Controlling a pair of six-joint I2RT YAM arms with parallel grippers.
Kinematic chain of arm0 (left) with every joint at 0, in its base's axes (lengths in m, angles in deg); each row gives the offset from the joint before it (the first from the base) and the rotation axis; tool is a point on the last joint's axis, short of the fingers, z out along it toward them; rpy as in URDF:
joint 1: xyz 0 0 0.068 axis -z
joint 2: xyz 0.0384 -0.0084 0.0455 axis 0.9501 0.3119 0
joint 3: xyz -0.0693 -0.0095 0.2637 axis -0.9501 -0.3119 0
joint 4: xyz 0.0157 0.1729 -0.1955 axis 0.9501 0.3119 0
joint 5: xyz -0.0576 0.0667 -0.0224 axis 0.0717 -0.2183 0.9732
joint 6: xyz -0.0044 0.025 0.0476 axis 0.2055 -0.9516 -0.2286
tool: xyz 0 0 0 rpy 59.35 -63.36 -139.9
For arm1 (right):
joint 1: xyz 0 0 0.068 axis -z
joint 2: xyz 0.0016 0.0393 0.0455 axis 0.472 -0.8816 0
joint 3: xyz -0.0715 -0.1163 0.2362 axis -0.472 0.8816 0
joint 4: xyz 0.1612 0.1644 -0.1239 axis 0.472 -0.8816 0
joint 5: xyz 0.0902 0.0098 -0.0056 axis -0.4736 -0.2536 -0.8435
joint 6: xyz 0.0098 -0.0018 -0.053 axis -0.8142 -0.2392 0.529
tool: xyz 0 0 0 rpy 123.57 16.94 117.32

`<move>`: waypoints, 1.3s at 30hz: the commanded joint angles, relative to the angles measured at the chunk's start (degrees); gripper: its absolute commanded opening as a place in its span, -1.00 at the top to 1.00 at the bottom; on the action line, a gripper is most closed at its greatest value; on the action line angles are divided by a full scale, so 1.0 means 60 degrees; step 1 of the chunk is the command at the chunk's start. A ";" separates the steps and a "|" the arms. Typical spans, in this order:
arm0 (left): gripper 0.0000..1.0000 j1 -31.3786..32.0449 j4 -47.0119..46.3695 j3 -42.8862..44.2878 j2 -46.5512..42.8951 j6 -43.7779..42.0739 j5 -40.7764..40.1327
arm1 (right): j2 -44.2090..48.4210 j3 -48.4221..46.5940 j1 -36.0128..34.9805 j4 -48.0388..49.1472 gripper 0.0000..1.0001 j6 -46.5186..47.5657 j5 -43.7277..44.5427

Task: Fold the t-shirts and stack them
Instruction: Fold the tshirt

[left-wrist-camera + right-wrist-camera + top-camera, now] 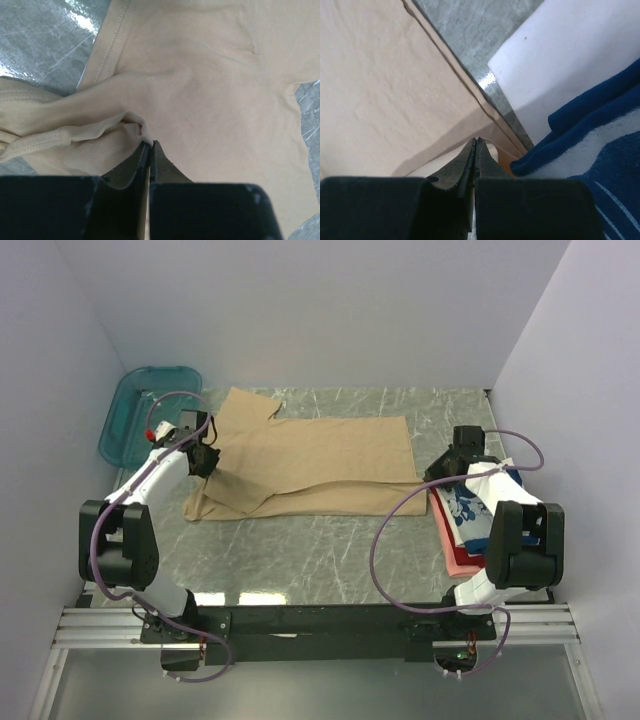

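A tan t-shirt (320, 455) lies spread across the middle of the table, its near part folded over in a loose fold. My left gripper (205, 458) is at the shirt's left side, shut on a bunched fold of the tan cloth (210, 90) at its fingertips (150, 143). My right gripper (447, 468) is at the shirt's right edge, shut with the tan cloth (380, 75) tented over its tips (476, 140). A navy t-shirt with white print (468, 508) lies on a red one (455, 558) in a pile at the right; the navy cloth (600, 130) is just right of my right fingers.
A teal plastic basket (135, 410) stands at the back left, against the left wall. A white sheet or cloth (560, 60) lies under the navy shirt. Bare marbled tabletop (300, 550) lies between the shirt and the arm bases. Walls close in on the left, back and right.
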 commanded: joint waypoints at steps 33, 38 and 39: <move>0.57 -0.0655 -0.0740 0.1410 0.1077 -0.0986 0.1319 | -0.0943 -0.0964 0.0155 0.0527 1.00 0.0199 -0.0848; -0.10 -0.0773 -0.1209 0.0753 0.0142 -0.1222 0.1672 | -0.0667 -0.1273 0.0141 0.0234 0.09 0.0521 -0.1039; -0.20 -0.0773 -0.1136 0.0620 -0.0078 -0.1163 0.1570 | -0.0405 -0.1244 0.0126 0.0190 -0.02 0.0550 -0.0995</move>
